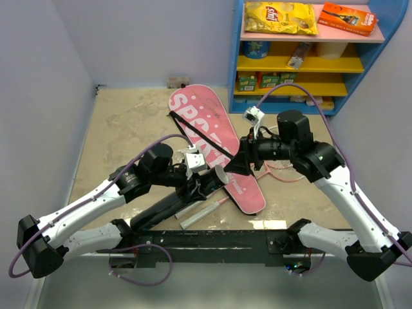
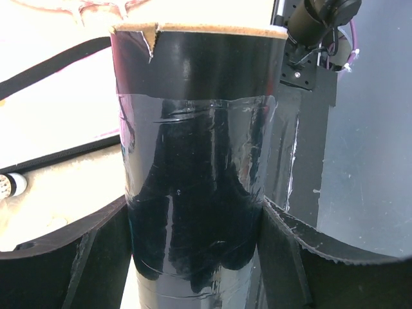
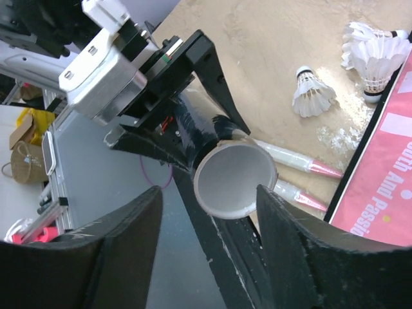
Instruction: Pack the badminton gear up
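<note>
The left gripper (image 1: 205,185) is clamped on the black tube (image 1: 166,208), the right gripper (image 3: 209,191) hangs, jaws apart, before its open end

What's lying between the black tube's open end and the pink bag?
Two pale racket handles lie between the tube and the bag; the right wrist view shows them.

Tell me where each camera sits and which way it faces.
Top external: high behind the robot, looking down on the table, left arm, right arm, pink bag.
Left wrist: on the left arm, facing the black tube clamped in the left gripper.
Right wrist: on the right arm, facing past the open right gripper into the tube's mouth; shuttlecocks beyond.
Shared: all three show the tube.
</note>
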